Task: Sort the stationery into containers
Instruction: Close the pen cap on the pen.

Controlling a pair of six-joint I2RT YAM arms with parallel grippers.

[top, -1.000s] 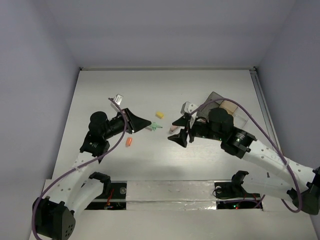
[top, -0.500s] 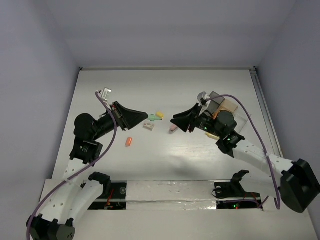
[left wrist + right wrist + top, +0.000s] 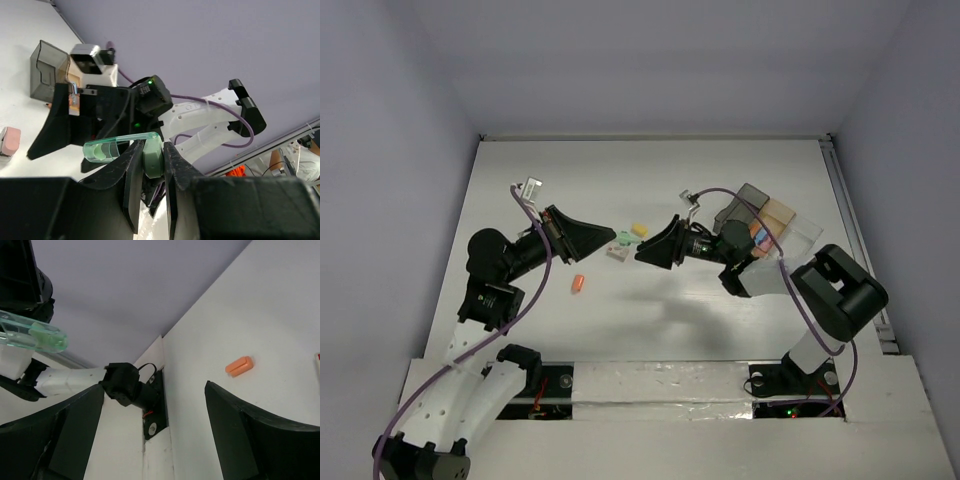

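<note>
**Desk:** Which step are you on?

**Me:** I have the left pincer (image 3: pixel 152 150) clamped shut on the green piece (image 3: pixel 112 149), lifted above the middle of the surface (image 3: pixel 650 330). The right pincer (image 3: pixel 154 390) faces it almost nose to nose, jaws spread wide with nothing between them. The containers (image 3: pixel 790 225) sit at the right, behind my right arm, so I read this as a hand-over on the way to a bin.

**Desk:** What does the next move need?

**Me:** Lining up, I think. In the right wrist view the green piece hangs off to the upper left, not between the jaws. I'd swing the right pincer round the free end that sticks out past the left fingers, close it, and only then let the left go.

**Desk:** How much room is there?

**Me:** It's tight at the meeting point. The yellow piece (image 3: pixel 640 231) lies just beyond the tips and the pink-and-white piece (image 3: pixel 617 254) just below them. The orange piece (image 3: pixel 578 285) is well apart, nearer me. There is bare surface towards me and towards the back wall. The containers stand near the right edge, so I'd approach them from the left.
</note>
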